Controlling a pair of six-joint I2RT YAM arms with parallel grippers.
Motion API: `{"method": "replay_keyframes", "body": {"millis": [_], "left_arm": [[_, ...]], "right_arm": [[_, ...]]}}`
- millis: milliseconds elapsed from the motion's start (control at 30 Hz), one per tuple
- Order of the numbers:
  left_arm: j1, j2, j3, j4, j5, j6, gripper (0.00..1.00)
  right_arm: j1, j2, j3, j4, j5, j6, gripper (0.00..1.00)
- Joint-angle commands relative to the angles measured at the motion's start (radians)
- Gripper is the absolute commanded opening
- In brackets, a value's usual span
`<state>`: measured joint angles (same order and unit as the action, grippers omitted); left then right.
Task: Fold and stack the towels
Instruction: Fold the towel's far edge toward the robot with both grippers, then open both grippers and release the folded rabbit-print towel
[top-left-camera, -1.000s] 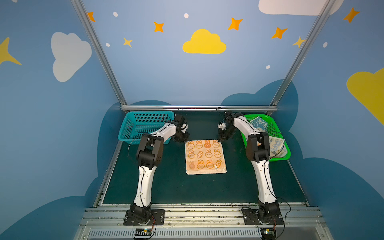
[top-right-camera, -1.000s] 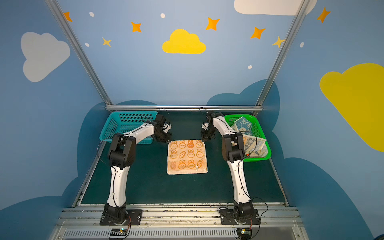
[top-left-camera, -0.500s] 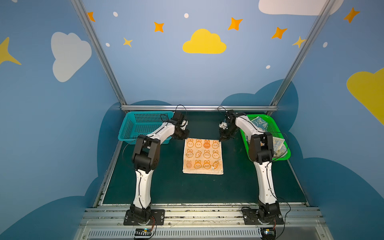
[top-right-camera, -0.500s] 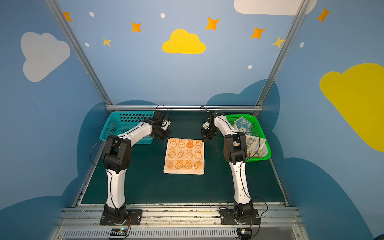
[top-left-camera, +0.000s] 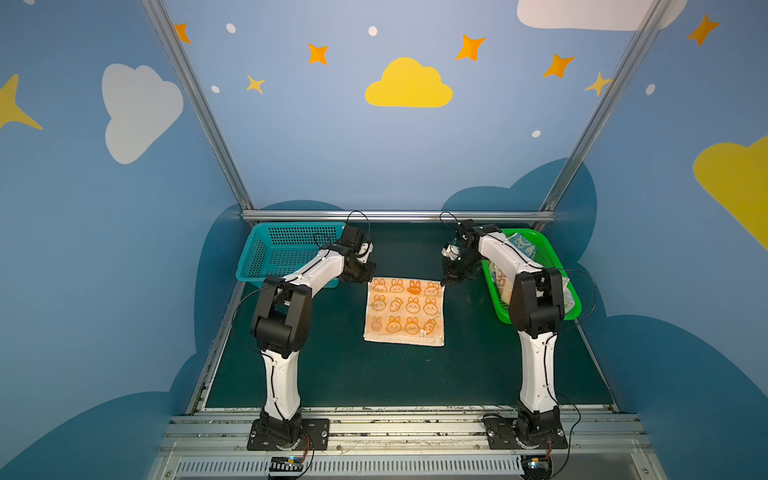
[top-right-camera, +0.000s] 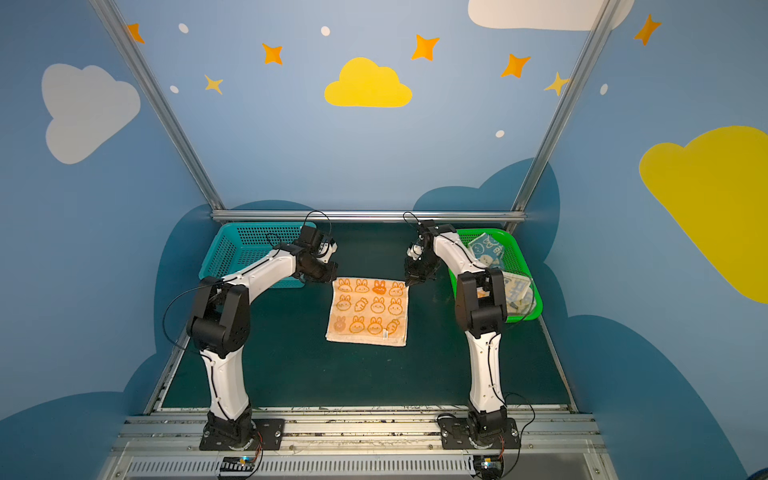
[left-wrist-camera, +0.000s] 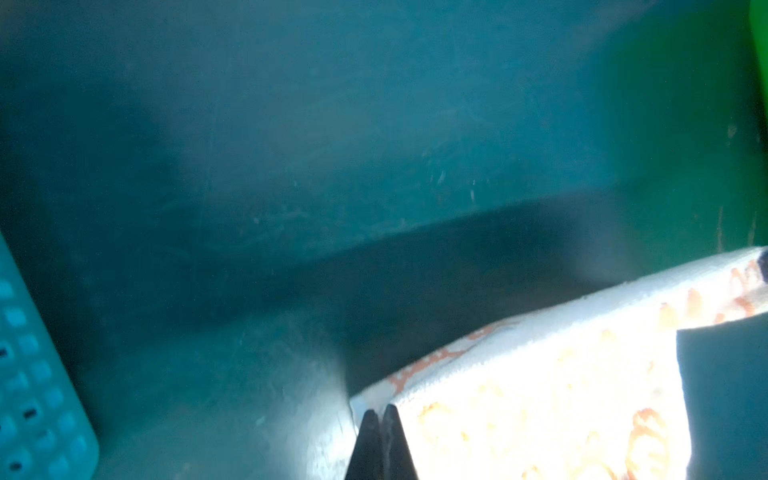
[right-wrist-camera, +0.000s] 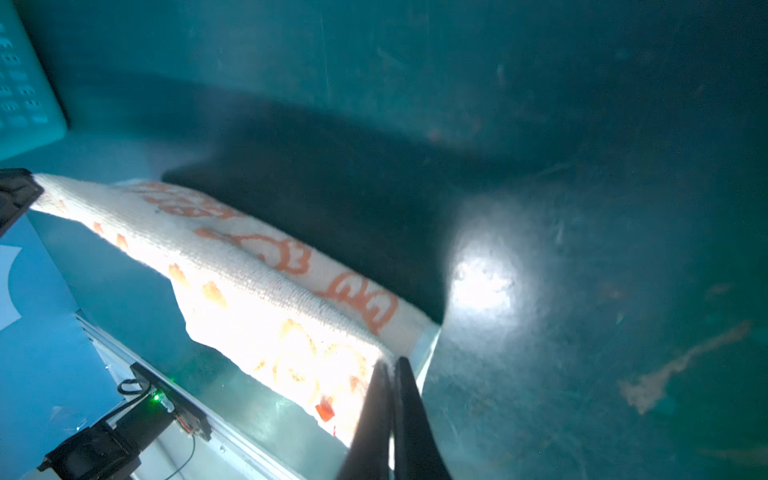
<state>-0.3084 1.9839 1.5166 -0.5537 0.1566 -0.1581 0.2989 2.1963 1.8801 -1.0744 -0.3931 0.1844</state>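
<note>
1. Black fingertips (left-wrist-camera: 365, 449) of the left gripper (left-wrist-camera: 379, 412) are pressed together on one far corner of the orange-cream towel (top-left-camera: 405, 311); we see this in its wrist view.
2. The right gripper (right-wrist-camera: 390, 368) pinches the other far corner in the same way.
3. Between them, the far edge of the towel is held above the dark green table (top-left-camera: 374, 374), with a shadow under it. The rest slopes down toward the near side, in the middle of the table.
4. On the right we see the green basket (top-left-camera: 555, 262). In it lie the blue-cream towel (top-left-camera: 524, 245) and a third towel (top-right-camera: 517, 291), partly hidden by the right arm.
5. On the left stands the teal basket (top-left-camera: 291, 226).
</note>
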Motion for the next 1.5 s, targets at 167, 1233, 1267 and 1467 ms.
{"method": "replay_keyframes", "body": {"millis": [167,1233,1267,1467], "left_arm": [[-0.013,-0.176,-0.198,0.068,-0.031,-0.134,0.03],[-0.032,0.049,0.027,-0.079,-0.143,-0.176,0.03],[-0.032,0.041,0.034,-0.088,-0.148,-0.175,0.03],[-0.028,-0.042,-0.033,-0.072,-0.155,-0.176,0.03]], "right_arm": [[0.026,-0.171,-0.206,0.060,0.017,0.075,0.00],[0.010,0.033,-0.082,0.047,-0.035,0.154,0.00],[0.010,0.021,-0.076,0.037,-0.034,0.152,0.00],[0.011,-0.059,-0.118,0.028,-0.020,0.138,0.00]]}}
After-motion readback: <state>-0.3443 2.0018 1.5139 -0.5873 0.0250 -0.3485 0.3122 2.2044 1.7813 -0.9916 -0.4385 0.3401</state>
